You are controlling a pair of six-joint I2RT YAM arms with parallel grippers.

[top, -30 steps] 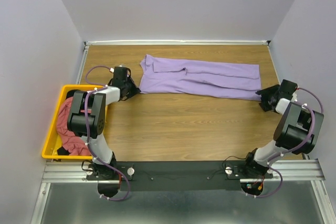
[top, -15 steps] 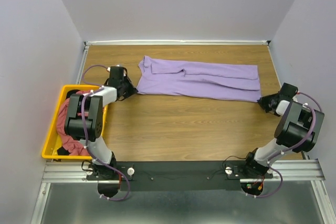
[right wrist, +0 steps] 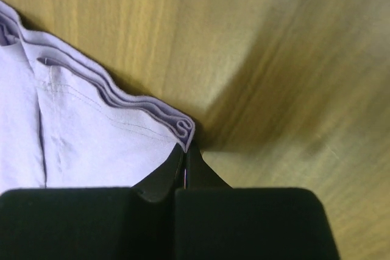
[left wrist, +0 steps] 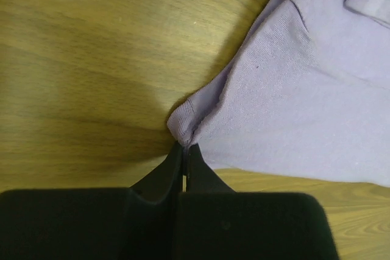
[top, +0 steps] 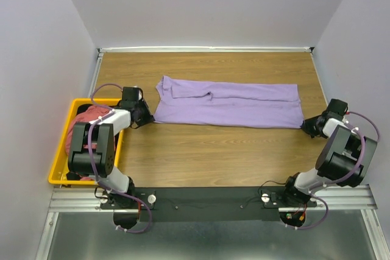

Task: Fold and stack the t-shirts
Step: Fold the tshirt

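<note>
A lavender-purple t-shirt point(top: 228, 105) lies folded into a long band across the wooden table point(top: 213, 150). My left gripper point(top: 148, 120) is shut on its near left corner; in the left wrist view the cloth point(left wrist: 292, 89) bunches right at the closed tips point(left wrist: 184, 145). At the band's other end my right gripper point(top: 306, 125) is shut on the near right corner, where the layered hem point(right wrist: 146, 111) curls into the pinched tips point(right wrist: 185, 147). A dusty red-pink t-shirt point(top: 85, 132) sits crumpled in the yellow bin.
The yellow bin point(top: 60, 162) stands at the table's left edge beside the left arm. Grey walls close in the table on three sides. The black rail point(top: 207, 199) with both arm bases runs along the near edge.
Both grippers have closed on the shirt's near corners and pulled toward the near side. The band now lies flatter, wider and straighter, and its near edge has shifted closer.
</note>
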